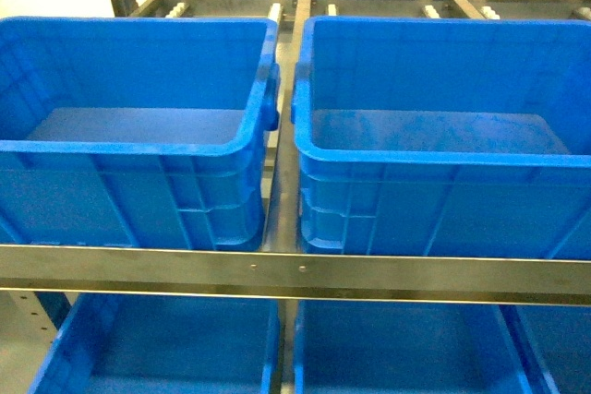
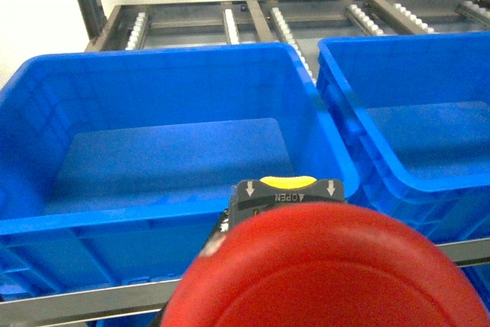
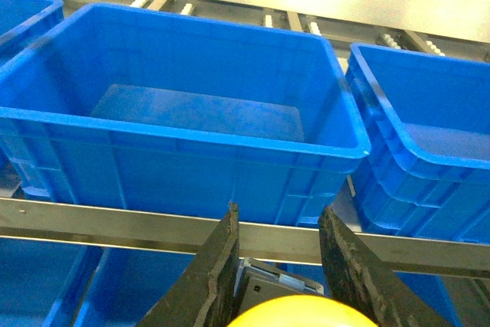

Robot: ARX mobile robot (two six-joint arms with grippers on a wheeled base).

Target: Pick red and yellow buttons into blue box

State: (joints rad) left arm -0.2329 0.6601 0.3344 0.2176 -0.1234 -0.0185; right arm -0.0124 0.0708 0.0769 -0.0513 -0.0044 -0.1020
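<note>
Both buttons appear to be in hand and carried up to the shelf rack, so the step in hand looks like the drop-off. Neither arm shows in the head view.

On the left, the red button [image 2: 329, 266] fills the 6 o'clock part of the left wrist view, its domed cap very close to the lens, with a dark collar marked with arrows and a yellow tab just above it. It must be carried by the left pincer, though the pincer itself is hidden behind the cap — I cannot tell how wide it stands. Straight ahead at 12 o'clock is the left blue box [image 2: 176, 59], and its floor shows nothing in it.

On the right, the right pincer [image 3: 277, 266] stands partly open, its two dark fingers [image 3: 210, 273] flanking the yellow button [image 3: 295, 314], whose cap peeks in at 6 o'clock. The fingers seem to hold the button's base, but the contact is out of frame. Beyond the steel rail [image 3: 153, 227] sits the right blue box [image 3: 184, 59], also with a bare floor.

The head view confirms both upper crates hold nothing; more blue crates sit on the shelf below, contents mostly cut off.

Next, each arm would need to reach forward over a rim, clear of the rail, and let go above the floor.
</note>
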